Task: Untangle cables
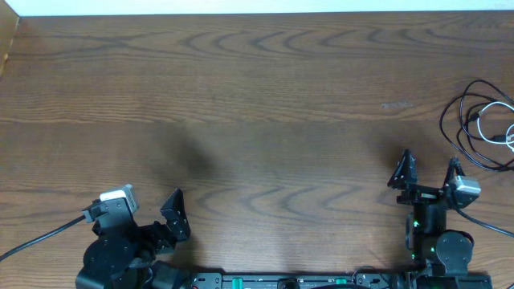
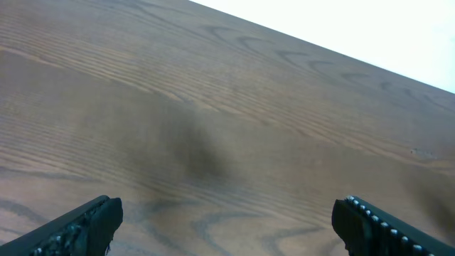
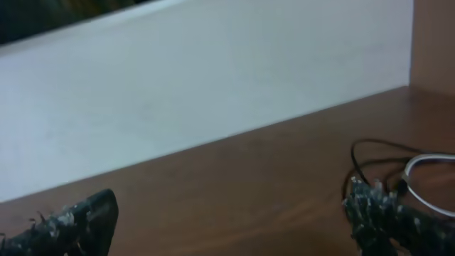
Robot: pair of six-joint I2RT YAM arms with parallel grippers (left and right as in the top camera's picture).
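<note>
The cables (image 1: 480, 120) lie in a loose tangle at the table's far right edge, thin black loops wound around a white cord. In the right wrist view the black cable (image 3: 370, 147) and the white cable (image 3: 429, 158) show just beyond my right-hand finger. My right gripper (image 1: 430, 171) is open and empty, a little to the left of and nearer than the tangle; its fingers (image 3: 231, 224) are spread wide. My left gripper (image 1: 148, 215) is open and empty at the front left, far from the cables; its fingers (image 2: 227, 227) frame bare wood.
The wooden table (image 1: 257, 104) runs to a pale wall at the back (image 3: 178, 85). A wooden side panel (image 3: 434, 43) stands at the right, beyond the cables. Thick black arm cables trail off at the front left (image 1: 40, 238) and front right (image 1: 490, 225).
</note>
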